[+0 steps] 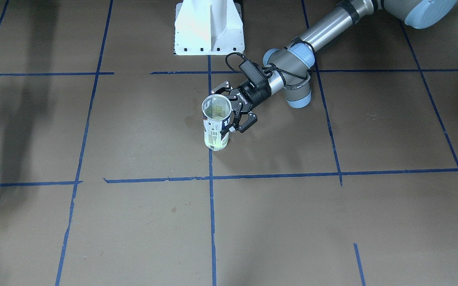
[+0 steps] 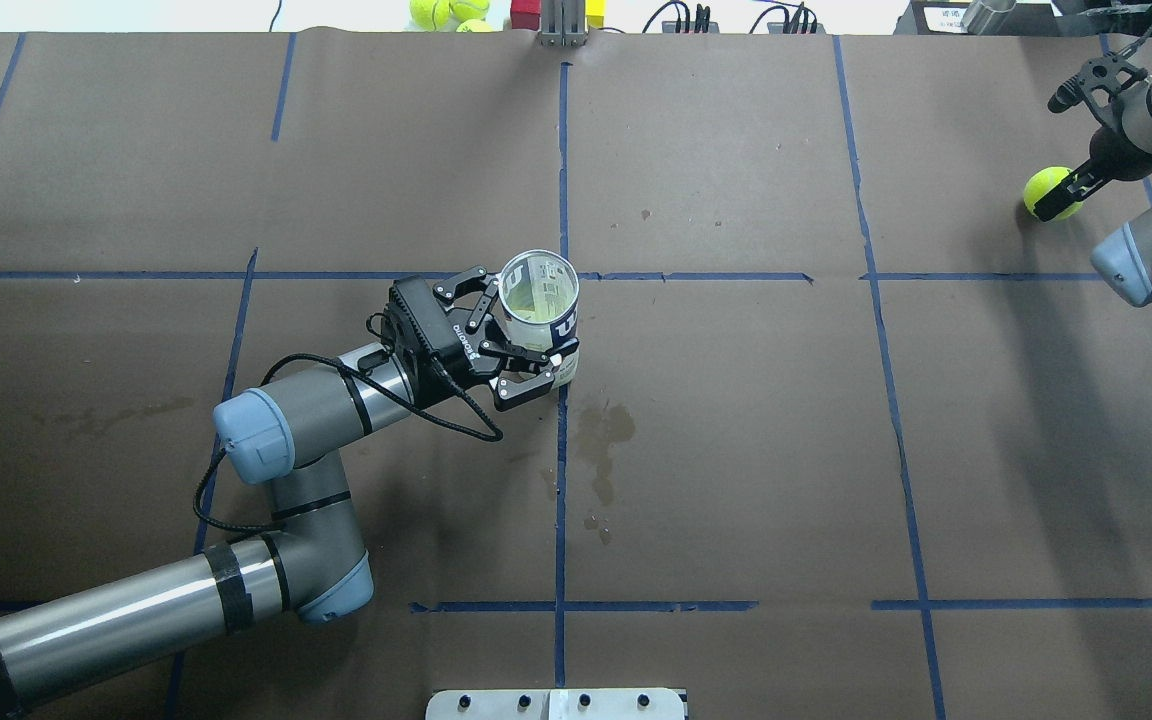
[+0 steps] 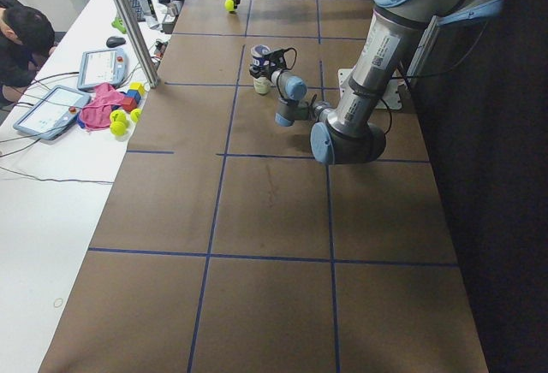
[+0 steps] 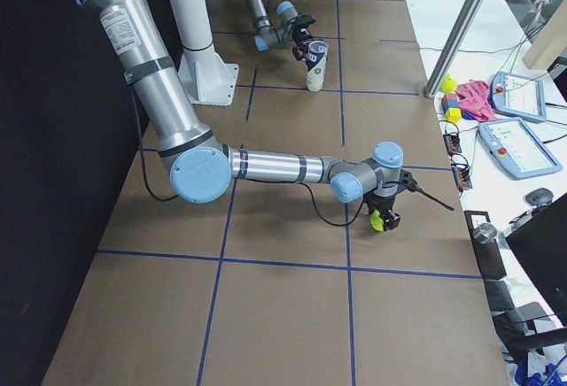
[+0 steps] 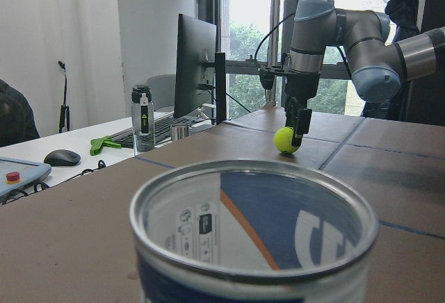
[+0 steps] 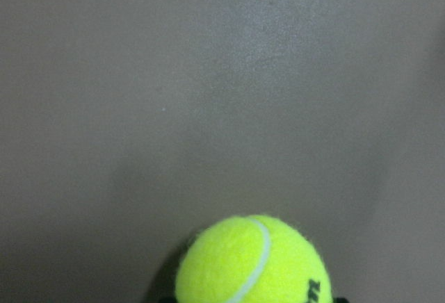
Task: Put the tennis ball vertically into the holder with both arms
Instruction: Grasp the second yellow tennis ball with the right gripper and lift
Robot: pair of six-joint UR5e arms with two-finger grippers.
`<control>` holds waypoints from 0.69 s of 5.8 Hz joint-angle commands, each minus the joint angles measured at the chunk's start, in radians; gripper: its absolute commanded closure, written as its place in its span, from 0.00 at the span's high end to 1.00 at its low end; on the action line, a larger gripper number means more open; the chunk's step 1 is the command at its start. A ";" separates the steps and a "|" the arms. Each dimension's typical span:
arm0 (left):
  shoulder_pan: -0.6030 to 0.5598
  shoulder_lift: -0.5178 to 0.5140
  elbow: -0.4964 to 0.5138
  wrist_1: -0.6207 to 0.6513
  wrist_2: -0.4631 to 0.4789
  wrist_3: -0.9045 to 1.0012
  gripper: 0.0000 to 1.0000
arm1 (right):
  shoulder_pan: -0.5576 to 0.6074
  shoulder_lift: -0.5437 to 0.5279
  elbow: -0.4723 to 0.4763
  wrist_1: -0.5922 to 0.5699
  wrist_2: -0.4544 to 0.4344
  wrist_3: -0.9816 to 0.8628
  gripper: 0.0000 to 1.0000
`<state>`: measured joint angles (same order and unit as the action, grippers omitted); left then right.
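Two arms, two jobs. At centre of the overhead view we see the left gripper (image 2: 519, 345) clamped round the holder (image 2: 541, 312), keeping it upright, mouth open skyward to receive. Far upper right, the right gripper (image 2: 1076, 185) is closing on the tennis ball (image 2: 1049, 193) at the table (image 2: 736, 450), well apart from the tube. We judge the carry-over comes next.

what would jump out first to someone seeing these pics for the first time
Near the table's middle, the clear holder stands upright with its mouth open, the left gripper closed around its side. Far off toward the table's right end, the right gripper has its jaws around a bright yellow tennis ball at the brown surface. Past the table's far edge lie spare balls and tablets.
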<state>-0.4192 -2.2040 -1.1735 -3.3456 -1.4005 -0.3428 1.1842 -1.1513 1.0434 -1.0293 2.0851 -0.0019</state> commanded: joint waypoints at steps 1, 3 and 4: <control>0.000 -0.002 0.000 0.000 0.000 -0.001 0.93 | 0.000 -0.001 0.006 0.003 0.003 0.000 0.35; 0.000 -0.002 0.000 0.000 0.000 0.001 0.93 | 0.059 -0.007 0.169 -0.037 0.123 0.034 0.16; 0.000 -0.005 0.000 0.002 0.000 0.001 0.93 | 0.069 -0.001 0.307 -0.160 0.150 0.098 0.16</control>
<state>-0.4188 -2.2072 -1.1735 -3.3452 -1.4005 -0.3424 1.2364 -1.1545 1.2340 -1.0987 2.1931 0.0465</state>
